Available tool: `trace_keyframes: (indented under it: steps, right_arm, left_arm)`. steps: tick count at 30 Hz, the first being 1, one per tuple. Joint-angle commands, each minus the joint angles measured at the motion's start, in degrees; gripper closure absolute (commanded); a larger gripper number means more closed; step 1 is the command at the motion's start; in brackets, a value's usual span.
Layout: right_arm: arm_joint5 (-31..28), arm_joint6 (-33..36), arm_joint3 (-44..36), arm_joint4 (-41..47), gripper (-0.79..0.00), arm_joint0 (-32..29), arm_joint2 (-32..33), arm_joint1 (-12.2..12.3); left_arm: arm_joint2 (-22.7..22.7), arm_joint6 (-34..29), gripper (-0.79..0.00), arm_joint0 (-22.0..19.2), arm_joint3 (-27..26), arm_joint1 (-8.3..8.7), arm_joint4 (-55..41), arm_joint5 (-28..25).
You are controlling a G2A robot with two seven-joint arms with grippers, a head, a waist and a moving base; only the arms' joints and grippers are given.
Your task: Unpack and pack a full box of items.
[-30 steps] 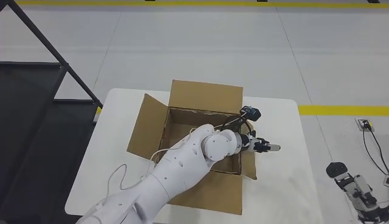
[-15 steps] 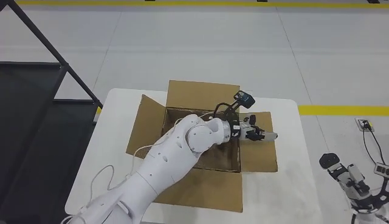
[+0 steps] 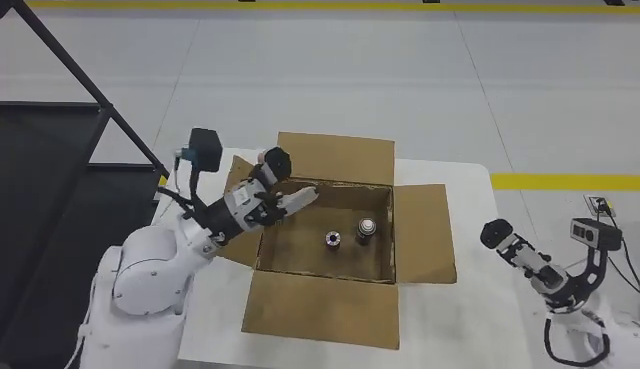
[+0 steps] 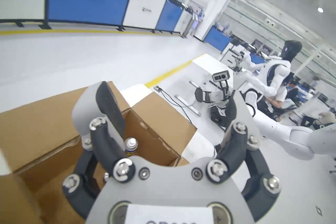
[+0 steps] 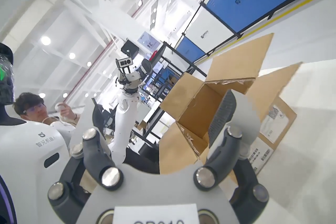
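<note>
Box (image 3: 320, 314) stood flaps-out, two cans (image 3: 366, 230) inside; left tool (image 3: 290, 181) gaped empty over its rim, right tool (image 3: 496, 234) gaped at counter's (image 3: 470, 299) right edge.

Box (image 3: 320, 314): matt brown cardboard, torn edges rough. Table (image 3: 470, 309): smooth white, slight sheen. Left gripper (image 4: 169, 99): matt grey plate, shiny metal screws, black pads (image 4: 109, 104) prob. rubber. Can (image 4: 130, 145) shoulder: shiny metal.

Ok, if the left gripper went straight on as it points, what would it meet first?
Likely nothing of the box, perhaps the right arm beyond it: the left gripper, fingers open, points across the opening, apparently above the spray can. Depth unclear.
</note>
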Motion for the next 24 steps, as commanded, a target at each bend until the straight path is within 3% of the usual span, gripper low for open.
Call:
trace_keyframes:
  steps: [1, 7, 12, 15, 24]
  right_arm:
    - [3.6, -1.6, -3.7, -6.6, -0.785, 1.3, -1.9, -0.2]
    - [16.3, -4.0, -10.9, -25.5, -0.785, 8.9, -14.6, -1.5]
    - [20.4, -5.8, -10.3, -27.4, -0.785, 12.9, -19.0, -2.2]
    - [20.4, -5.8, -10.3, -27.4, -0.785, 12.9, -19.0, -2.2]
    - [20.4, -5.8, -10.3, -27.4, -0.785, 12.9, -19.0, -2.2]
  left_arm:
    - [-6.0, 0.4, -0.785, 3.9, -1.8, 0.5, -1.4, -0.6]
    - [-20.5, 3.3, -0.785, 14.4, -3.0, 1.62, -7.1, -3.1]
    - [-28.2, 4.1, -0.785, 20.6, -0.1, 2.25, -10.9, -5.0]
    - [-30.3, 2.6, -0.785, 23.0, 1.3, 2.67, -12.2, -7.1]
    - [-30.3, 2.6, -0.785, 23.0, 1.3, 2.67, -12.2, -7.1]
